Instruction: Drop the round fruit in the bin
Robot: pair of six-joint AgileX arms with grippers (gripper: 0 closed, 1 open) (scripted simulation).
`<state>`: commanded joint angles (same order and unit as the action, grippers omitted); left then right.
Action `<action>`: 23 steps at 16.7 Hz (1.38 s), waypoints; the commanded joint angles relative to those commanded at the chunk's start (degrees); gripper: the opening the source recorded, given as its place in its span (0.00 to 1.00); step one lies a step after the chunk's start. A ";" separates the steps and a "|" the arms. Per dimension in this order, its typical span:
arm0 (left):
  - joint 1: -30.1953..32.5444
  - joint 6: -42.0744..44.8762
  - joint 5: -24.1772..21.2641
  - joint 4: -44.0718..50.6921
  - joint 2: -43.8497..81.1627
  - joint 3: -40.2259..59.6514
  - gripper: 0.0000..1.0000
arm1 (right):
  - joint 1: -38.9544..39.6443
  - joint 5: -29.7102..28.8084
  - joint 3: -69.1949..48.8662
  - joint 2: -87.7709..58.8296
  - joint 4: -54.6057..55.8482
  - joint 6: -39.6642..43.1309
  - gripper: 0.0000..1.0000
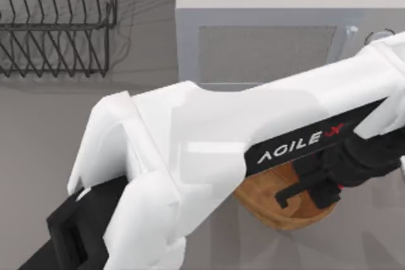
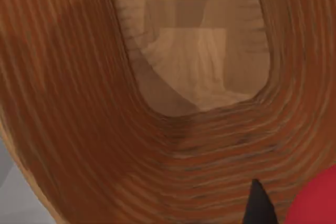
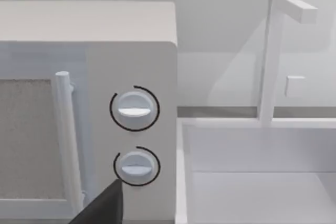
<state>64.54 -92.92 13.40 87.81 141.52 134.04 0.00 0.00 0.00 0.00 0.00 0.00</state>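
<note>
Item one: our left gripper [image 1: 310,188], black, two-fingered, hanging over the large oval brown wood-like bin [image 1: 278,214] at about four o'clock in the top view. In the left wrist view one dark fingertip [image 2: 258,205] pokes in beside the small bright red round fruit [image 2: 315,199]. The fruit is cut off by the picture's edge, with only a curved slice visible. We cannot tell whether the fingers clasp the fruit or have let it go.

Item two: the bin itself. The left wrist view looks down its sloping ribbed walls to the flat lighter base [image 2: 194,61]. From above, most of it is hidden under our long white left arm [image 1: 209,150].

Item three: a white box-shaped microwave oven [image 1: 266,23] at twelve o'clock, its two round dials [image 3: 134,109] seen in the right wrist view.

Item four: a grey wire rack [image 1: 57,23] at ten o'clock, cut off by the frame.

Item five: our right gripper, a dark finger edge [image 3: 102,205] facing the microwave; fingers' state undeterminable.
</note>
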 joint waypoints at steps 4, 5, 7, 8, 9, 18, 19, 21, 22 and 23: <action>-3.01 -22.32 -2.26 -1.97 -2.27 -3.24 0.00 | 0.00 0.00 0.00 0.00 0.00 0.00 1.00; -3.72 -26.95 -2.83 -2.40 -2.74 -3.91 0.00 | 0.00 0.00 0.00 0.00 0.00 0.00 1.00; -5.06 -35.17 -3.94 -3.22 -3.61 -5.12 0.00 | 0.00 0.00 0.00 0.00 0.00 0.00 1.00; -5.67 -38.67 -4.46 -3.58 -3.99 -5.65 0.00 | 0.00 0.00 0.00 0.00 0.00 0.00 1.00; -6.22 -41.75 -4.93 -3.91 -4.33 -6.12 0.00 | 0.00 0.00 0.00 0.00 0.00 0.00 1.00; -7.96 -51.14 -6.47 -4.97 -5.37 -7.60 0.00 | 0.00 0.00 0.00 0.00 0.00 0.00 1.00; -7.96 -51.14 -6.47 -4.97 -5.37 -7.60 0.00 | 0.00 0.00 0.00 0.00 0.00 0.00 1.00; -7.96 -51.14 -6.47 -4.97 -5.37 -7.60 0.00 | 0.00 0.00 0.00 0.00 0.00 0.00 1.00; -7.96 -51.14 -6.47 -4.97 -5.37 -7.60 0.08 | 0.00 0.00 0.00 0.00 0.00 0.00 1.00; -7.96 -51.14 -6.47 -4.97 -5.37 -7.60 0.15 | 0.00 0.00 0.00 0.00 0.00 0.00 1.00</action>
<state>56.59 -144.06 6.93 82.84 136.15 126.44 0.00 0.00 0.00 0.00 0.00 0.00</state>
